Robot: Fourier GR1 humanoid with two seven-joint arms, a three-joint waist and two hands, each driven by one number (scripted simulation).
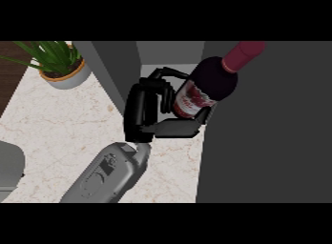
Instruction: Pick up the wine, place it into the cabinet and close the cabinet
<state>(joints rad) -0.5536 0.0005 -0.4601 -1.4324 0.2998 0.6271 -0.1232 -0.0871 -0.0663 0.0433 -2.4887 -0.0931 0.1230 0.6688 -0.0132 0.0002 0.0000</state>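
At cabinet (267, 133) opening: hand (144, 109) curled rnd wine (204, 88), bottle tilted

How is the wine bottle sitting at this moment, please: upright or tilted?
Tilted. The wine bottle leans with its red-capped neck toward the upper right, while the hand curls round its lower body at the cabinet opening.

Marble counter (56, 128), potted plant (59, 64)

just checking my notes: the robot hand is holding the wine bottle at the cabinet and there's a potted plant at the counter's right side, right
Not quite. In the head view the potted plant stands at the counter's left side, in the upper left corner, not the right. The rest holds: the robot hand is curled round the wine bottle at the cabinet.
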